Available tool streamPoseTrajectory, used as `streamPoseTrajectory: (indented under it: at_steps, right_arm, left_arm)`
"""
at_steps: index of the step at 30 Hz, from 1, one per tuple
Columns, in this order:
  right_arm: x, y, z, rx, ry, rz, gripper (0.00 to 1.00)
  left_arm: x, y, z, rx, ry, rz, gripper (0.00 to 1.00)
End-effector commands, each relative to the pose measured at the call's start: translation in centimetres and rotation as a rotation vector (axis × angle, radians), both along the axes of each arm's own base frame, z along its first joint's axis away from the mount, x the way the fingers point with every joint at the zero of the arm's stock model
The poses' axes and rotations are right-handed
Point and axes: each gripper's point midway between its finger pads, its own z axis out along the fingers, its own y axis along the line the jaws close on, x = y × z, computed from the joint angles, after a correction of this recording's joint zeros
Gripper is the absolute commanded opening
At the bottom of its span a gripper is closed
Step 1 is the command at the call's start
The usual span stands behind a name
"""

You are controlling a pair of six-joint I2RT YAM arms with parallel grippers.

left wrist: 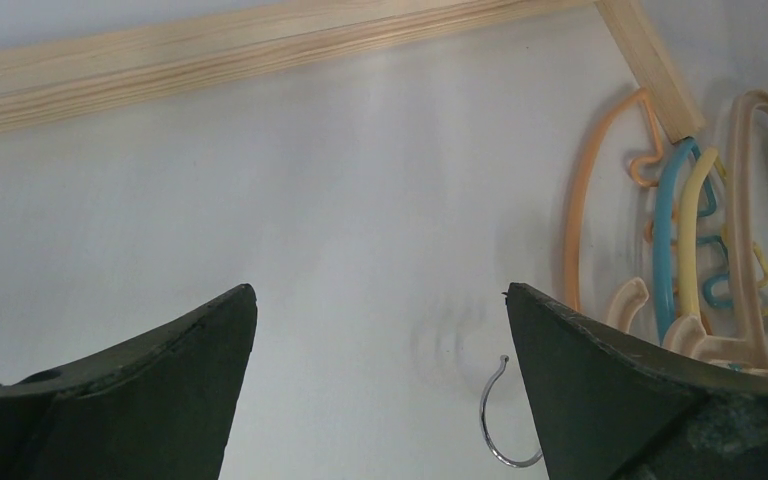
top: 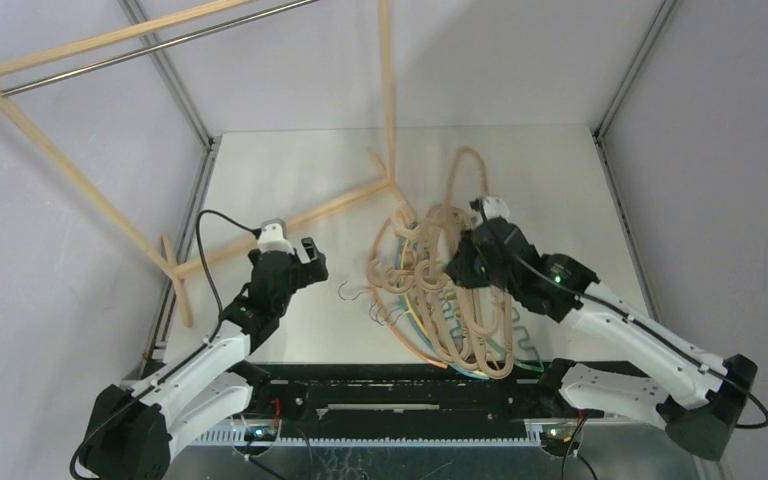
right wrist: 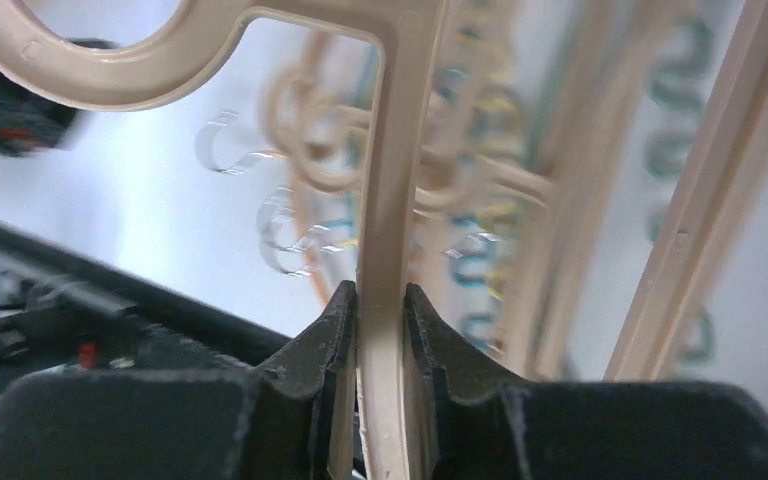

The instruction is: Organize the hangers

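Note:
A pile of hangers lies right of centre: curved light-wood coloured ones with thin orange, teal and yellow wavy ones underneath. My right gripper is shut on the bar of a beige hanger and holds it above the pile. My left gripper is open and empty, just left of the pile. In the left wrist view a metal hook lies by my right finger, with orange, teal and yellow hangers at the right.
The big light-wood rack frame stands upright across the back left, its metal rail raised in the air. A base bar of it crosses the left wrist view. Metal hooks of the hangers lie between my grippers.

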Motion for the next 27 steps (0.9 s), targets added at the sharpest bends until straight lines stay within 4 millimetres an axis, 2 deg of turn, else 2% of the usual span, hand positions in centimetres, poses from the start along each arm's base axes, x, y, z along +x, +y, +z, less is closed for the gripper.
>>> streamPoseTrajectory:
  at_steps: [1,3,6,16,19,21,22,27]
  right_arm:
    - [1.2,7.9,9.9,0.230,-0.161,0.306,0.00]
    - [0.8,10.6,13.8,0.319,-0.188,0.416,0.00]
    - [0.8,13.3,16.7,0.389,-0.202,0.510,0.00]
    - [2.7,20.2,21.9,0.489,-0.268,0.720,0.00]
    - [4.4,22.0,23.1,0.496,-0.316,0.737,0.00]
    - [5.9,22.7,24.6,0.499,-0.361,0.725,0.00]
    - [6.9,23.3,24.7,0.493,-0.369,0.719,0.00]
    - [9.6,24.6,27.5,0.515,-0.478,0.687,0.00]
  left_arm:
    - [0.4,-0.4,2.1,-0.031,-0.049,0.000,1.00]
    - [0.4,-0.3,2.4,-0.032,-0.054,0.001,0.99]
    - [0.3,-0.3,2.8,-0.041,-0.066,0.000,0.99]
    - [0.0,-0.1,3.0,-0.055,-0.081,0.007,0.99]
    - [-0.1,-0.1,3.5,-0.066,-0.093,0.007,1.00]
    - [-0.1,-0.2,3.8,-0.078,-0.104,0.002,0.99]
    - [-0.1,-0.3,4.2,-0.085,-0.113,0.001,0.99]
    - [-0.2,-0.4,5.5,-0.096,-0.147,-0.013,0.99]
